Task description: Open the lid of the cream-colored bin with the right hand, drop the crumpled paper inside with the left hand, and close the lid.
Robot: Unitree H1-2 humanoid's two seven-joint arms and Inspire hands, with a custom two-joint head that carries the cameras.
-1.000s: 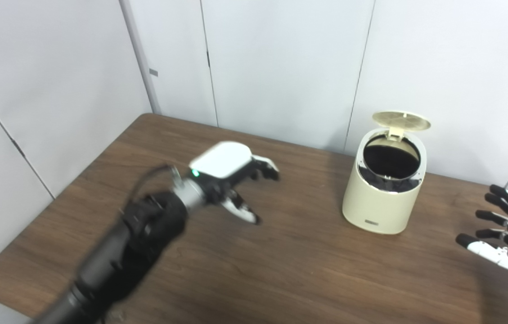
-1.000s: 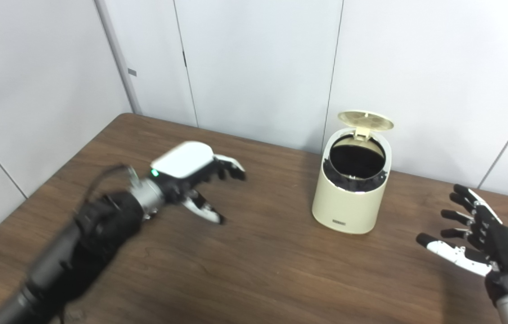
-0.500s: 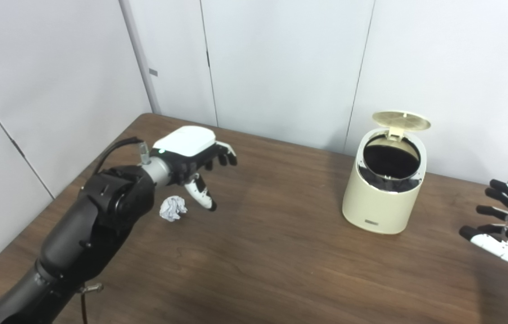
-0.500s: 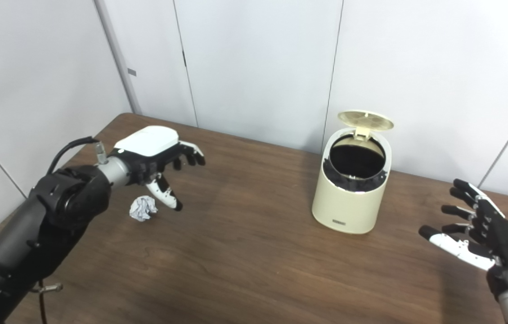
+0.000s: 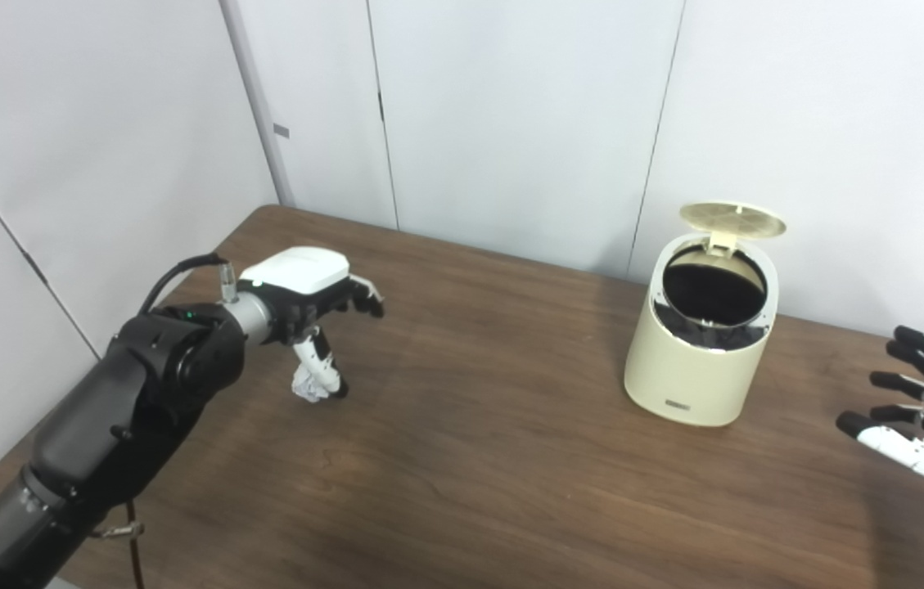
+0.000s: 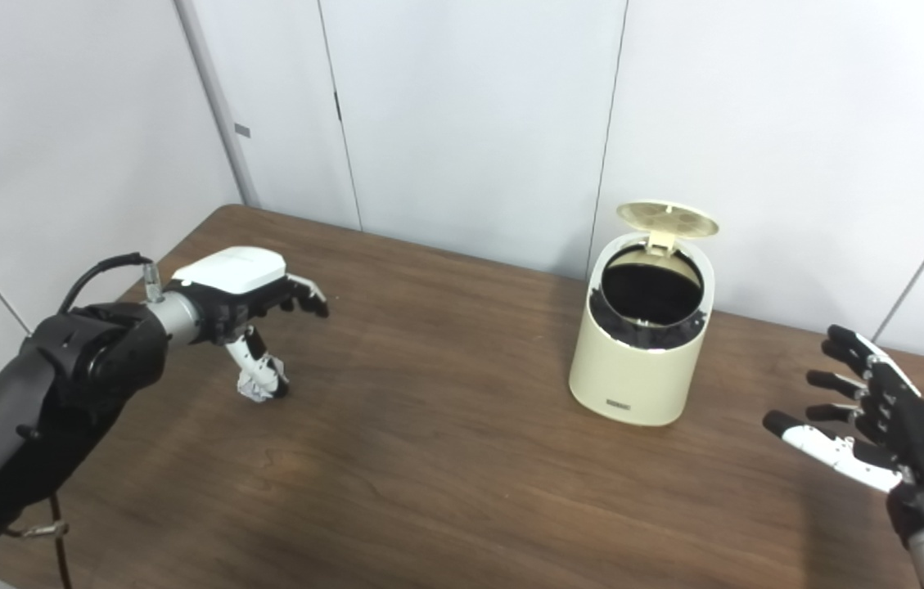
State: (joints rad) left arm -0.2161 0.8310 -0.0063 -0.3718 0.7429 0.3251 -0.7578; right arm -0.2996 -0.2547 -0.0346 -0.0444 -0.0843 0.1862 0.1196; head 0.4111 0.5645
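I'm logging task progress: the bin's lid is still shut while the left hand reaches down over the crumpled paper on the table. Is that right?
Not quite. The lid of the cream-colored bin is already up, as the left eye view shows. The rest holds: the left hand reaches down over the crumpled paper on the table.

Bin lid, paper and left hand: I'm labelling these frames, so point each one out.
bin lid (image 5: 732, 219): left eye view, middle of the raised lid's underside.
paper (image 5: 306, 384): left eye view, crumpled surface left of the thumb.
left hand (image 6: 236, 282): right eye view, white back of the hand.
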